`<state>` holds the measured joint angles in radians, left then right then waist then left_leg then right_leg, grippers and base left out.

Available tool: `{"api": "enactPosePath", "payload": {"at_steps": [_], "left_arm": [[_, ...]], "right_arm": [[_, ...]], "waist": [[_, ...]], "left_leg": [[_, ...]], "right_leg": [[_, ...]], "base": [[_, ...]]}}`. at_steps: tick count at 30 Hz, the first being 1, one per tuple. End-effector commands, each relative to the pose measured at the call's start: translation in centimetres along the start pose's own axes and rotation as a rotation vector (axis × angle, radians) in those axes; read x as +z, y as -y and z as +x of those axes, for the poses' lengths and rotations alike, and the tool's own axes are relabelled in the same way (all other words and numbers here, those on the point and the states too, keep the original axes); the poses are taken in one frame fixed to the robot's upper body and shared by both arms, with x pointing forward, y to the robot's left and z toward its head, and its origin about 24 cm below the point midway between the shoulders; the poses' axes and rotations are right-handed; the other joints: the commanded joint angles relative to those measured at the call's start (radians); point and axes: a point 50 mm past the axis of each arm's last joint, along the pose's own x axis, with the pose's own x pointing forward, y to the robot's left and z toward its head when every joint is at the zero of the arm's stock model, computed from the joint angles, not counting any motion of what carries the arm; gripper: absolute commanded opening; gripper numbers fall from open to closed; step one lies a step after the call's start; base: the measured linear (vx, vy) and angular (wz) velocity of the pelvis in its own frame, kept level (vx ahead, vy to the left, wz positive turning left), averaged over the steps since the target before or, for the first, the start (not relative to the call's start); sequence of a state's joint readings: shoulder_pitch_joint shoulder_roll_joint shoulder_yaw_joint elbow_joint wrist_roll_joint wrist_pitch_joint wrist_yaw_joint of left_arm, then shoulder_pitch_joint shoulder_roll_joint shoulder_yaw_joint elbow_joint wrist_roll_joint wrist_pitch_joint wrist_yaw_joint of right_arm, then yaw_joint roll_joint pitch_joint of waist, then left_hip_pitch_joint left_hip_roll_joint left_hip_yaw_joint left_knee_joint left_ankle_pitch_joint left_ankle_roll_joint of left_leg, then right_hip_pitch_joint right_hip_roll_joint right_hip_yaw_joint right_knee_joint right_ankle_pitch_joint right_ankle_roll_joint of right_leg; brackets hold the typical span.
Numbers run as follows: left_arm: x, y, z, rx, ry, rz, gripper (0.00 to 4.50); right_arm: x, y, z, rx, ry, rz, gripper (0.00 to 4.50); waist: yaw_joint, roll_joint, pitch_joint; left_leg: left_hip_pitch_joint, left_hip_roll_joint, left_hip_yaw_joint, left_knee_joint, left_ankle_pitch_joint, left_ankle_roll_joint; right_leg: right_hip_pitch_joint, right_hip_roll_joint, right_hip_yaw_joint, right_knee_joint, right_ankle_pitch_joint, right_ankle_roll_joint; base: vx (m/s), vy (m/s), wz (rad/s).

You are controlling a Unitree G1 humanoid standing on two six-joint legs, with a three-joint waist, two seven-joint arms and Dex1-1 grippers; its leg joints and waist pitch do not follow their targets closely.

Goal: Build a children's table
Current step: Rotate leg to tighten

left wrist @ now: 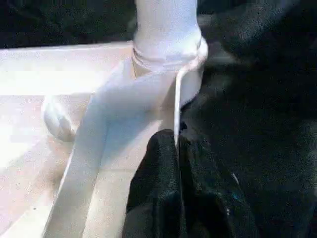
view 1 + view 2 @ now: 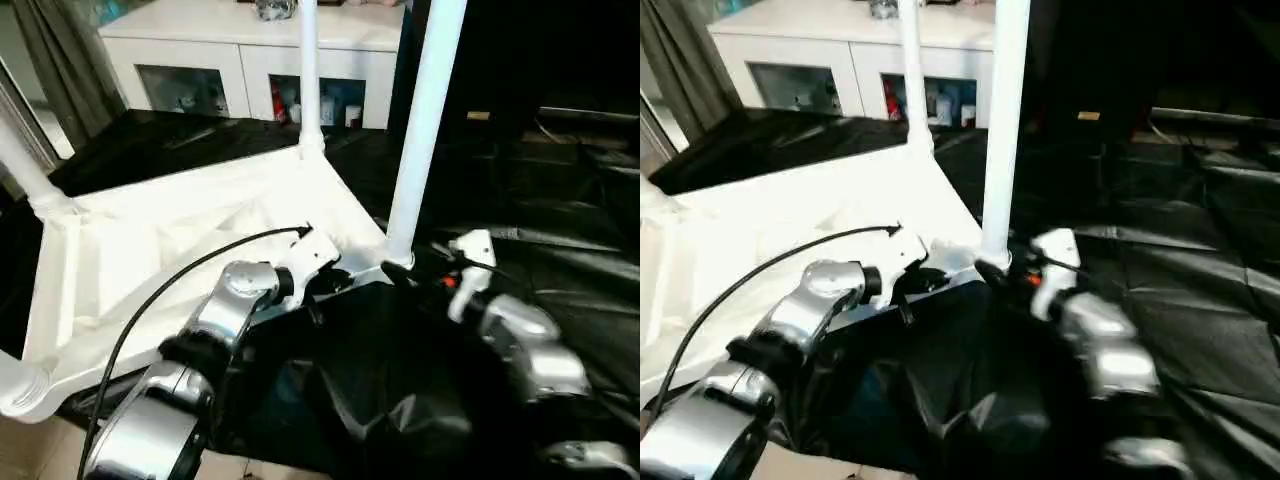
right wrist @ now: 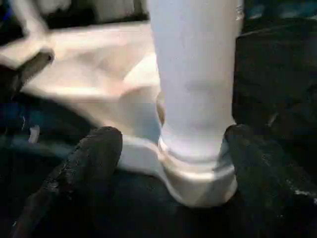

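The children's table (image 2: 180,250) is found lying upside down on the black-draped work table (image 2: 560,250), its rimmed top facing downward and its legs standing upward. The left gripper (image 1: 176,153) is seen clenched on the thin near rim of the top, with its black fingers (image 1: 156,183) pressed together and the rim edge caught between them, just beside the near corner lobe. The right gripper (image 3: 171,148) is observed released, its two fingers (image 3: 89,158) spread apart on either side of the base of the near leg (image 2: 425,120), without being closed on it. This leg is seated upright in its corner socket, a collar being visible where tube meets lobe. A second leg (image 2: 309,70) is noted upright at the far corner of the top, and a third leg (image 2: 25,170) rises tilted at the far left corner. A white tube end (image 2: 20,385) is seen at the nearest left corner. A black cable (image 2: 190,265) is arched over the left forearm. The black drape is rumpled beneath both forearms. Behind the work table, a white glass-door cabinet (image 2: 230,70) is recorded, with small items visible behind its doors.
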<state>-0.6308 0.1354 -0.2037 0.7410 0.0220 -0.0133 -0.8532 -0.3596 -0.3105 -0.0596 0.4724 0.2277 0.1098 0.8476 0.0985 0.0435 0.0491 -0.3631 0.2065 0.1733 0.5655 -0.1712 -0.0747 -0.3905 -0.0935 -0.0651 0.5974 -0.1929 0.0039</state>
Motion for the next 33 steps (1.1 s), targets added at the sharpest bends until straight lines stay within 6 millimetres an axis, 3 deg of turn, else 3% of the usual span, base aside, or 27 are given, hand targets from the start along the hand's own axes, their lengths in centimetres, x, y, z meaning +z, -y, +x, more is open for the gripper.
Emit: {"api": "enactPosePath", "payload": {"at_steps": [1, 2, 3, 4, 5, 7, 9, 11, 12, 13, 14, 15, 16, 17, 18, 19, 20, 21, 22, 23, 24, 26, 29, 30, 31, 33], "left_arm": [[1.7, 0.0, -0.3, -0.015, 0.103, -0.012, 0.55], [1.8, 0.4, -0.8, -0.032, 0.11, -0.019, 0.59], [1.8, 0.7, -1.3, -0.042, 0.11, -0.018, 0.69], [1.8, 1.0, -1.8, -0.046, 0.097, -0.009, 0.85], [1.8, 1.2, -2.2, -0.047, 0.087, 0.0, 0.96], [1.9, 1.5, -3.5, -0.026, 0.063, -0.004, 0.98], [2.0, 1.9, -5.5, 0.022, 0.047, -0.041, 1.16], [2.0, 2.1, -6.6, 0.045, 0.041, -0.056, 1.32], [2.0, 2.2, -7.0, 0.054, 0.038, -0.059, 1.38], [1.8, 2.6, -8.6, 0.086, 0.022, -0.07, 1.39], [1.8, 2.7, -8.8, 0.089, 0.02, -0.071, 1.39], [1.6, 3.0, -9.7, 0.101, 0.009, -0.08, 1.63], [1.5, 3.4, -10.6, 0.109, -0.006, -0.092, 1.76], [1.4, 3.9, -11.6, 0.112, -0.028, -0.106, 1.81], [1.4, 4.5, -12.9, 0.121, -0.051, -0.129, 1.81], [1.4, 5.1, -14.1, 0.128, -0.074, -0.149, 1.8], [1.4, 5.5, -14.9, 0.128, -0.091, -0.16, 2.01], [1.3, 6.0, -16.6, 0.139, -0.124, -0.184, 2.01], [1.3, 6.2, -17.1, 0.146, -0.135, -0.194, 2.01], [1.2, 6.2, -17.4, 0.15, -0.143, -0.2, 2.18], [0.9, 6.6, -18.9, 0.168, -0.186, -0.223, 2.24], [0.5, 7.1, -20.2, 0.186, -0.236, -0.241, 2.4], [0.1, 7.3, -21.4, 0.23, -0.278, -0.258, 2.58], [0.0, 7.4, -21.6, 0.244, -0.289, -0.261, 2.65], [-0.2, 7.4, -22.0, 0.27, -0.31, -0.262, 2.71], [-0.4, 7.7, -22.7, 0.339, -0.353, -0.265, 2.92]], "right_arm": [[0.6, -0.2, -0.3, 0.056, 0.003, 0.003, 3.72], [0.9, -0.4, -0.8, 0.091, 0.0, 0.006, 3.72], [1.1, -0.7, -1.1, 0.133, -0.008, 0.009, 3.72], [1.2, -1.2, -1.4, 0.179, -0.02, 0.011, 3.72], [1.3, -1.5, -1.6, 0.21, -0.028, 0.013, 3.72], [1.2, -2.6, -1.5, 0.27, -0.04, 0.029, 3.72], [1.1, -3.9, -0.9, 0.333, -0.041, 0.049, 3.72], [1.1, -4.4, -0.5, 0.356, -0.035, 0.057, 3.72], [1.1, -4.7, -0.3, 0.364, -0.031, 0.061, 3.72], [1.2, -5.4, 0.6, 0.383, -0.016, 0.075, 3.72], [1.2, -5.4, 0.7, 0.384, -0.014, 0.076, 3.72], [1.3, -5.8, 1.4, 0.381, 0.003, 0.077, 3.72], [1.4, -6.0, 2.0, 0.372, 0.019, 0.077, 3.72], [1.6, -6.3, 2.8, 0.354, 0.037, 0.085, 3.72], [1.8, -6.4, 4.0, 0.304, 0.067, 0.096, 3.72], [2.0, -6.5, 5.1, 0.263, 0.089, 0.11, 3.72], [2.1, -6.7, 5.8, 0.243, 0.102, 0.123, 3.72], [2.2, -7.1, 7.0, 0.217, 0.119, 0.153, 3.72], [2.2, -7.2, 7.3, 0.209, 0.124, 0.163, 3.72], [2.2, -7.3, 7.5, 0.207, 0.127, 0.17, 3.72], [2.4, -7.6, 8.3, 0.192, 0.145, 0.2, 3.72], [2.5, -7.9, 9.2, 0.175, 0.159, 0.227, 3.72], [2.6, -8.0, 10.1, 0.135, 0.175, 0.252, 3.72], [2.6, -7.9, 10.4, 0.124, 0.178, 0.257, 3.72], [2.7, -7.9, 10.8, 0.098, 0.182, 0.263, 3.72], [3.1, -7.2, 11.6, -0.006, 0.219, 0.314, 3.72]], "waist": [[0.007, -0.026, -0.07], [0.009, -0.017, -0.079], [0.01, -0.021, -0.084], [0.011, -0.026, -0.086], [0.011, -0.024, -0.082], [0.007, -0.024, -0.07], [0.0, -0.028, -0.059], [-0.009, -0.022, -0.038], [-0.012, -0.028, -0.025], [-0.011, -0.031, -0.019], [-0.011, -0.025, -0.019], [-0.016, -0.032, -0.012], [-0.017, -0.036, -0.008], [-0.018, -0.03, -0.006], [-0.029, -0.03, -0.008], [-0.033, -0.029, -0.003], [-0.039, -0.051, 0.001], [-0.041, -0.038, 0.003], [-0.042, -0.035, 0.003], [-0.041, -0.034, 0.007], [-0.037, -0.052, 0.011], [-0.038, -0.045, 0.005], [-0.043, -0.045, 0.001], [-0.044, -0.044, 0.001], [-0.044, -0.051, 0.001], [-0.045, -0.05, 0.005]], "left_leg": [[-0.004, 0.02, 0.002, -0.051, -0.12, 0.095], [-0.008, 0.02, 0.0, -0.04, -0.036, 0.119], [-0.009, 0.02, 0.0, -0.032, 0.015, 0.141], [-0.018, 0.017, 0.001, -0.019, 0.099, 0.192], [-0.026, 0.013, 0.001, -0.011, 0.128, 0.228], [-0.033, 0.015, 0.003, -0.009, 0.09, 0.241], [-0.029, 0.021, 0.006, -0.02, -0.001, 0.217], [-0.023, 0.024, 0.008, -0.041, -0.158, 0.148], [-0.019, 0.025, 0.007, -0.051, -0.238, 0.102], [-0.014, 0.025, 0.007, -0.056, -0.265, 0.083], [-0.012, 0.029, 0.002, -0.063, -0.296, 0.051], [-0.021, 0.026, -0.003, -0.071, -0.303, 0.036], [-0.02, 0.025, -0.001, -0.075, -0.307, 0.032], [-0.014, 0.027, -0.003, -0.077, -0.322, 0.017], [-0.023, 0.028, -0.008, -0.08, -0.311, -0.001], [-0.026, 0.025, -0.008, -0.085, -0.314, -0.002], [-0.029, 0.025, -0.007, -0.084, -0.312, -0.002], [-0.013, 0.024, -0.003, -0.08, -0.325, -0.006], [-0.011, 0.024, -0.003, -0.079, -0.311, -0.008], [-0.013, 0.023, -0.001, -0.081, -0.293, -0.006], [-0.01, 0.024, 0.003, -0.079, -0.278, 0.004], [-0.012, 0.022, 0.003, -0.076, -0.206, 0.015], [-0.011, 0.017, 0.005, -0.066, -0.105, 0.035], [-0.011, 0.013, 0.007, -0.063, -0.051, 0.056], [-0.01, 0.013, 0.009, -0.062, -0.05, 0.063], [-0.013, 0.015, 0.009, -0.066, -0.081, 0.067]], "right_leg": [[0.047, -0.048, 0.036, -0.062, -0.13, -0.221], [0.048, -0.041, 0.036, -0.04, 0.035, -0.256], [0.05, -0.036, 0.034, -0.029, 0.133, -0.269], [0.046, -0.03, 0.031, -0.014, 0.279, -0.293], [0.042, -0.028, 0.028, -0.008, 0.335, -0.3], [0.034, -0.031, 0.028, -0.011, 0.306, -0.298], [0.03, -0.035, 0.027, -0.023, 0.171, -0.294], [0.018, -0.037, 0.029, -0.057, -0.134, -0.258], [0.012, -0.036, 0.034, -0.069, -0.267, -0.224], [0.009, -0.036, 0.035, -0.077, -0.324, -0.205], [0.007, -0.041, 0.039, -0.077, -0.355, -0.189], [0.01, -0.038, 0.037, -0.076, -0.37, -0.166], [0.007, -0.034, 0.038, -0.082, -0.377, -0.157], [-0.001, -0.033, 0.04, -0.082, -0.372, -0.157], [0.006, -0.039, 0.04, -0.068, -0.327, -0.179], [0.006, -0.035, 0.037, -0.072, -0.331, -0.178], [0.004, -0.032, 0.036, -0.072, -0.325, -0.177], [-0.007, -0.033, 0.043, -0.074, -0.327, -0.192], [-0.007, -0.033, 0.045, -0.071, -0.298, -0.204], [-0.006, -0.026, 0.044, -0.069, -0.257, -0.205], [-0.008, -0.025, 0.047, -0.067, -0.226, -0.207], [-0.001, -0.022, 0.046, -0.054, -0.131, -0.218], [0.006, -0.018, 0.043, -0.04, 0.027, -0.245], [0.01, -0.015, 0.04, -0.035, 0.102, -0.261], [0.01, -0.015, 0.04, -0.036, 0.105, -0.264], [0.013, -0.022, 0.041, -0.039, 0.065, -0.269]], "base": [[0.051, 0.012, 0.02], [0.0, 0.0, 0.0], [0.0, 0.0, 0.0], [0.0, 0.0, 0.0], [0.0, 0.0, 0.0], [0.0, 0.0, 0.0], [0.0, 0.0, 0.0], [-0.026, -0.008, 0.01], [-0.053, -0.017, 0.01], [-0.068, -0.011, 0.04], [-0.056, -0.01, 0.0], [-0.056, -0.01, 0.0], [0.0, 0.0, 0.0], [0.0, 0.0, 0.0], [0.0, 0.0, 0.0], [0.0, 0.0, 0.0], [0.0, 0.0, 0.0], [0.0, 0.0, 0.0], [0.0, 0.0, 0.0], [0.0, 0.0, 0.0], [0.0, 0.0, 0.0], [0.028, 0.002, 0.0], [0.036, 0.005, 0.0], [0.0, 0.0, 0.0], [0.0, 0.0, 0.0], [0.0, 0.0, 0.0]]}}
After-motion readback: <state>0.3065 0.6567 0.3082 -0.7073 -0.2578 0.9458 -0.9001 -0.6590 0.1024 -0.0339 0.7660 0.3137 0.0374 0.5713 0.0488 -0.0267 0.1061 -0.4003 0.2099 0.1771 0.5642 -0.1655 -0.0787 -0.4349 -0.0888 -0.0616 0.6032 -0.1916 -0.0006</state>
